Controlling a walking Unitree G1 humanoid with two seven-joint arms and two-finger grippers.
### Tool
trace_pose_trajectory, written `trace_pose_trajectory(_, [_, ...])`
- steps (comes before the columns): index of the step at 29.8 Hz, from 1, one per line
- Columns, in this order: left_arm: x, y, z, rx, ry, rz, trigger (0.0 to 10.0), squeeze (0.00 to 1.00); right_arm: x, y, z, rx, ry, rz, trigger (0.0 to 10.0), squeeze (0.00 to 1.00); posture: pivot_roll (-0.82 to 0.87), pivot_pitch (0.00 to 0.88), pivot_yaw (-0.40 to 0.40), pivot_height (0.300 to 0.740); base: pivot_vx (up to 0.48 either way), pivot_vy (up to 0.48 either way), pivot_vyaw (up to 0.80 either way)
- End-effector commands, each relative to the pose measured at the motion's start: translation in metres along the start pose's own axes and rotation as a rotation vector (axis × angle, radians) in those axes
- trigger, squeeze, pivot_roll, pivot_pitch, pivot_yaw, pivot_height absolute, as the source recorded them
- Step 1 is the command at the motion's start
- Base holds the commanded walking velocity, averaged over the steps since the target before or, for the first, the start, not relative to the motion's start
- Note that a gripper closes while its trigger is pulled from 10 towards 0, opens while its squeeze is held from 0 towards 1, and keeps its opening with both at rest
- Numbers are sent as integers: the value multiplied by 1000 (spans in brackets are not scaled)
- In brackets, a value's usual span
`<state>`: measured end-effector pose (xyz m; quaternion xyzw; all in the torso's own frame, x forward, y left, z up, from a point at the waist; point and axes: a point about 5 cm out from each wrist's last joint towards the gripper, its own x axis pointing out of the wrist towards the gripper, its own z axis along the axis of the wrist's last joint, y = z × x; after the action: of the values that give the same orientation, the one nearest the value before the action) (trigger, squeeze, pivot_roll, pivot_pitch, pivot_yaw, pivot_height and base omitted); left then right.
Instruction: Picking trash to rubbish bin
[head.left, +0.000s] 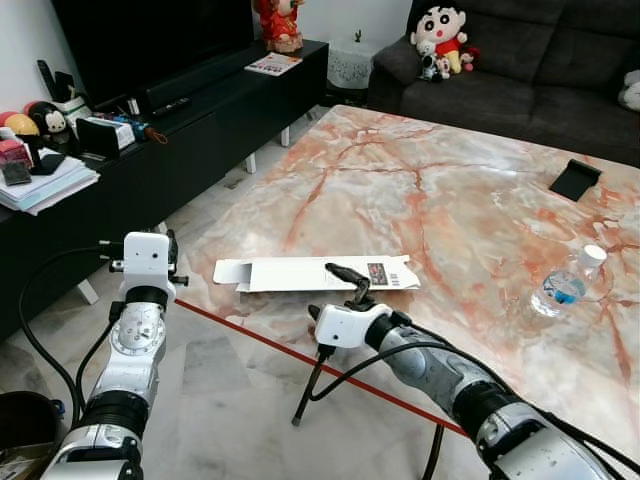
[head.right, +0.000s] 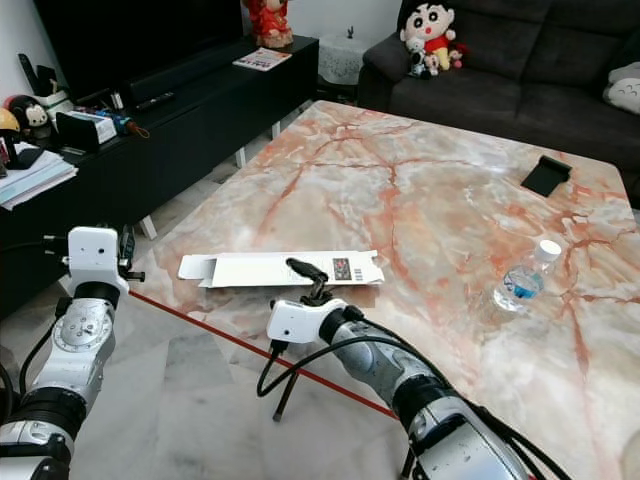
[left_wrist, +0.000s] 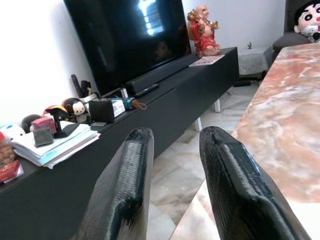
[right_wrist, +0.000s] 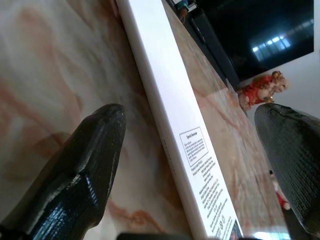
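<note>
A long flat white carton (head.left: 315, 272) lies on the marble table (head.left: 440, 200) near its front left edge. My right gripper (head.left: 352, 284) is open and sits at the carton's right part. In the right wrist view its two black fingers (right_wrist: 90, 165) stand wide apart with the carton (right_wrist: 170, 110) running between them. A clear plastic bottle (head.left: 565, 283) with a white cap lies on the table to the right. My left gripper (left_wrist: 172, 137) is open and empty. It is held up left of the table and points toward the TV console.
A black TV console (head.left: 190, 130) with papers and small items runs along the left. A dark sofa (head.left: 520, 70) stands behind the table. A small black object (head.left: 575, 180) sits at the table's far right. A dark container (head.left: 22, 425) is at the lower left by the floor.
</note>
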<state>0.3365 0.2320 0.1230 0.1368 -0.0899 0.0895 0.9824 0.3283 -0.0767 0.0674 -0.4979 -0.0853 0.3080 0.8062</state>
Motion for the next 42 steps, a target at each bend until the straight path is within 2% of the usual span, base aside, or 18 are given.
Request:
trace_pose_trajectory(1, [4, -1, 7, 20, -23, -13, 10000, 0, 3, -4, -1, -36, 22, -8, 10000, 0, 72, 13, -57, 740, 0, 0, 0])
trace_pose_trajectory(18, [7, -2, 9, 23, -26, -21, 10000, 0, 1, -6, -18, -125, 173, -42, 10000, 0, 74, 5, -53, 740, 0, 0, 0])
trace_pose_trajectory(29, [7, -2, 10, 29, -28, -23, 10000, 0, -2, -7, -28, -129, 278, -91, 10000, 0, 82, 0, -49, 740, 0, 0, 0])
trace_pose_trajectory(36, [8, -2, 11, 28, -30, -26, 10000, 0, 0, -15, -29, -72, 289, -142, 10000, 0, 80, 0, -48, 740, 0, 0, 0])
trace_pose_trajectory(42, [8, -3, 11, 28, -32, -28, 10000, 0, 2, -19, -27, -82, 285, -146, 10000, 0, 78, 0, -48, 740, 0, 0, 0])
